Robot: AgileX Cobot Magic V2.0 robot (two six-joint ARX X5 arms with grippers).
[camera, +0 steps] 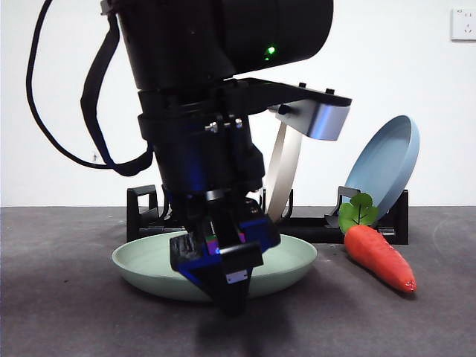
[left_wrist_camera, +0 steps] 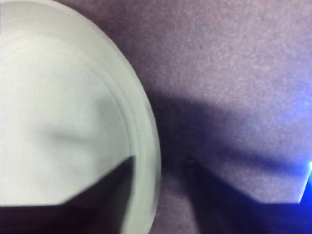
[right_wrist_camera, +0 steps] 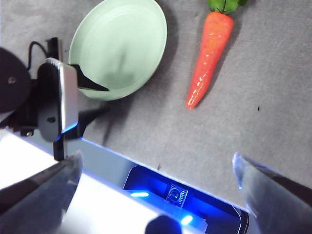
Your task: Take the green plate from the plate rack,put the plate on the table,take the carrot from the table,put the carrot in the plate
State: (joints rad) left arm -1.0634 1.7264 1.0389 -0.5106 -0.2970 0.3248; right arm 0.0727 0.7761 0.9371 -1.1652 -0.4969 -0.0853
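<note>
The green plate (camera: pixel 145 264) lies flat on the table (camera: pixel 67 312), in front of the plate rack (camera: pixel 312 227). My left gripper (camera: pixel 223 275) is down at the plate's near rim and stands open. One jaw is over the plate's inside (left_wrist_camera: pixel 63 112) and the other is over the table outside the rim. The carrot (camera: pixel 379 256) lies on the table to the right of the plate, its leaves toward the rack. My right gripper (right_wrist_camera: pixel 156 163) hangs open and empty high above the table, looking down on the plate (right_wrist_camera: pixel 122 44), the carrot (right_wrist_camera: pixel 209 53) and the left gripper (right_wrist_camera: pixel 95 100).
A blue plate (camera: pixel 387 167) leans in the rack's right end, just behind the carrot's leaves. A cream-white plate (camera: pixel 282 175) stands edge-on in the rack's middle, behind the left arm. The left arm's body and cable fill the upper left of the front view.
</note>
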